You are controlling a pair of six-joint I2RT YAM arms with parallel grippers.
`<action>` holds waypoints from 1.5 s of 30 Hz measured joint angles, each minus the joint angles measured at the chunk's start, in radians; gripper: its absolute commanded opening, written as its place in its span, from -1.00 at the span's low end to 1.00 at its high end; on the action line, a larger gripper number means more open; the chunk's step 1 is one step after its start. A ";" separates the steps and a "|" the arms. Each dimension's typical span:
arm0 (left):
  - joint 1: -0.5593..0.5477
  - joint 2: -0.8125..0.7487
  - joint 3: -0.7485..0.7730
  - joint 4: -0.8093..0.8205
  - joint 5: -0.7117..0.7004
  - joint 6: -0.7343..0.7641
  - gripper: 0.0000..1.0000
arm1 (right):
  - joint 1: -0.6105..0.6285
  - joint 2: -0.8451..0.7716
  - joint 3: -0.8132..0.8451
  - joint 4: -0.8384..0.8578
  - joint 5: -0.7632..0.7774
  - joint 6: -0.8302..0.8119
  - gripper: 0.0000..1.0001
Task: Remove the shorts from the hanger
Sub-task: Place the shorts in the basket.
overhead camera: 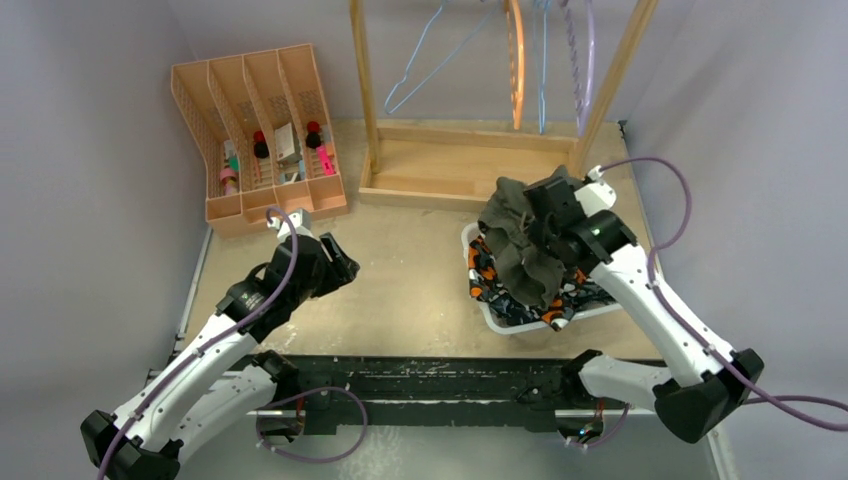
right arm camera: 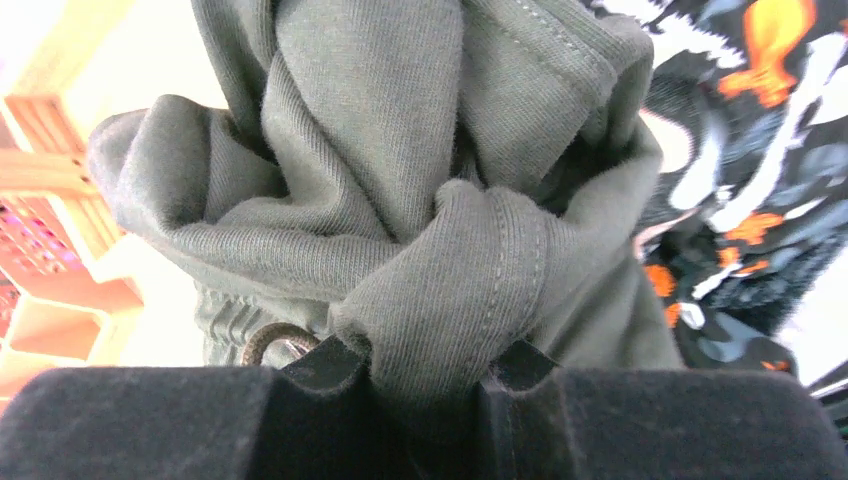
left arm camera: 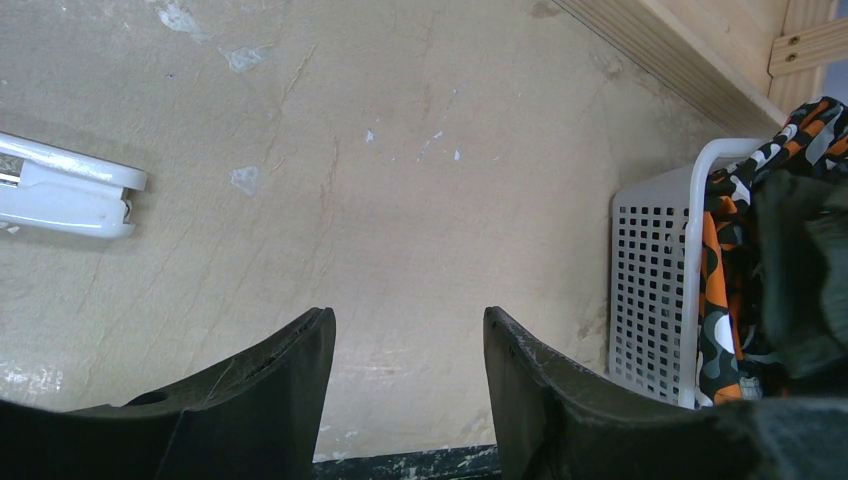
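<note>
The left fingers (left arm camera: 270,400) stand partly apart, holding nothing, above the desk (left arm camera: 400,200). The right fingers (right arm camera: 325,365) pinch a fold of the olive green shorts (right arm camera: 420,200), which bunch just beyond their tips. Below them, camouflage shorts (left arm camera: 722,260) lie in a white basket (left arm camera: 650,280). Farther off stands a wooden rack (overhead camera: 470,160).

hangers (overhead camera: 517,60): cut off by the top edge, hooks unseen.
organizer (overhead camera: 280,212) contents: too small to name.
basket (left arm camera: 650,280): far side cut by the edge; inside buried under camouflage shorts (left arm camera: 715,260).
right gripper (right arm camera: 425,385) tips: sunk in the olive shorts (right arm camera: 400,180).
camouflage shorts, right wrist view: blurred.
white piece (left arm camera: 70,190): cut off at left, unidentifiable.
</note>
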 measured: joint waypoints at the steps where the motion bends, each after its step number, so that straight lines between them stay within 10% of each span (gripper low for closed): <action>1: 0.000 0.000 0.000 0.000 0.000 0.000 0.11 | 0.000 -0.006 0.040 -0.035 0.029 -0.004 -1.00; 9: 0.000 0.000 -0.002 0.001 0.001 -0.001 0.11 | -0.005 -0.103 0.128 -0.203 0.186 -0.030 -1.00; 16: 0.000 -0.005 -0.002 0.001 0.005 -0.002 0.11 | -0.129 -0.108 -0.172 -0.033 0.090 -0.127 -0.95; 26: 0.000 -0.037 -0.002 -0.023 0.005 -0.001 0.11 | -0.197 -0.096 -0.451 0.303 -0.118 -0.159 0.19; 35: 0.000 -0.043 -0.002 -0.036 -0.005 -0.001 0.11 | -0.190 -0.237 -0.106 0.068 -0.140 -0.173 0.67; 45: 0.000 -0.037 -0.002 -0.035 -0.004 -0.001 0.11 | -0.190 -0.363 -0.042 0.042 -0.143 -0.248 -0.28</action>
